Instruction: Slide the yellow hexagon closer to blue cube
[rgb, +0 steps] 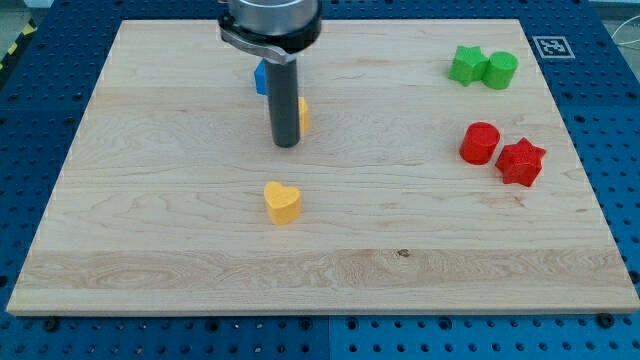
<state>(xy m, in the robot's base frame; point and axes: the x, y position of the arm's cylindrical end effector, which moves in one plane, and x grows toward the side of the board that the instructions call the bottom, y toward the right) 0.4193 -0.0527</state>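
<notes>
The dark rod comes down from the view's top centre, and my tip (287, 143) rests on the wooden board (150, 200). A yellow block (303, 115), mostly hidden by the rod, shows just to the right of it and touches it; its shape cannot be made out. A blue block (260, 78), also mostly hidden, peeks out at the rod's left, just above the yellow one. A yellow heart-shaped block (282, 202) lies alone below my tip, well apart from it.
A green star block (465, 64) and a green cylinder (500, 69) touch at the view's top right. A red cylinder (480, 143) and a red star block (521, 161) sit together at the right. A marker tag (551, 46) is at the board's corner.
</notes>
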